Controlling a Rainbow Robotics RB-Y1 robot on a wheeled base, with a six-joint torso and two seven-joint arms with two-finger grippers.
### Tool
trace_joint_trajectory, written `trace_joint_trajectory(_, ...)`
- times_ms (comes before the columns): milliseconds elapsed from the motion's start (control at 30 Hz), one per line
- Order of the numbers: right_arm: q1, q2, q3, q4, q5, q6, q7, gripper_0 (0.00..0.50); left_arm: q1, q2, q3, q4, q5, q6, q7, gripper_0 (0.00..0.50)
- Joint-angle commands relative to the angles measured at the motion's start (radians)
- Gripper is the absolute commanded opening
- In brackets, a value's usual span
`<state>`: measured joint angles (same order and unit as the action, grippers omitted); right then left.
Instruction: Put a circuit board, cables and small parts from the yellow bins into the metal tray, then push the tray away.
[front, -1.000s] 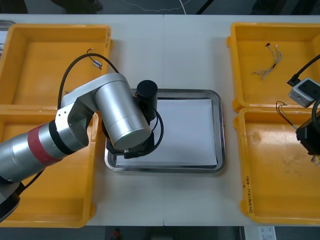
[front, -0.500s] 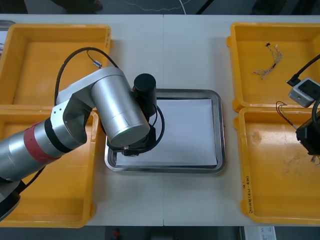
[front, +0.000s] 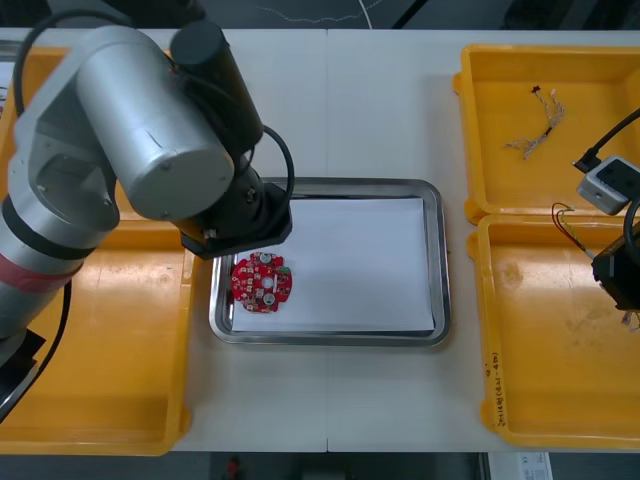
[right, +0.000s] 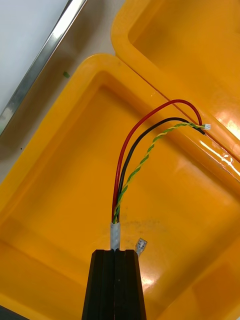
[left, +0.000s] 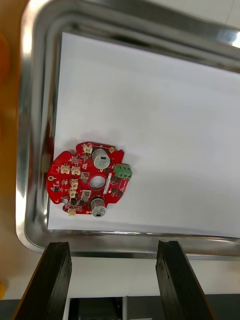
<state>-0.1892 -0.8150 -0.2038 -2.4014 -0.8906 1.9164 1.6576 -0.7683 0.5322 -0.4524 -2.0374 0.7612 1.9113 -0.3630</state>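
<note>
A: Item one, left gripper (left: 114, 245)?
B: Fingers spread wide, empty, over the metal tray's (left: 30, 150) left part. Circuit board (left: 90, 182) lies flat at its near left corner.
A: Right gripper (right: 116, 252)?
B: Clamped on a cable (right: 131, 150), over the near right yellow bin (right: 60, 150); rim print illegible.

Four yellow bins (front: 520, 80), one metal tray (front: 440, 260), one red circuit board (front: 262, 283), two cable bundles (front: 540, 120).
</note>
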Motion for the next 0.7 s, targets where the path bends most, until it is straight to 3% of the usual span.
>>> trace_joint_trajectory(33,-0.019,-0.032,0.007,-0.028,0.004,0.004,0.048,0.000,0.003,0.084,0.084,-0.040,0.036,0.009,0.056,0.500)
trace_joint_trajectory(400,-0.065,-0.032,0.032,-0.030,-0.065,0.004,0.060,0.000,-0.006,0.178,0.210,0.045,0.072,0.009,0.042,0.500)
trace_joint_trajectory(700,-0.234,-0.033,0.247,-0.030,-0.061,0.004,0.070,0.000,-0.103,0.207,0.245,0.253,0.062,0.009,0.013,0.500)
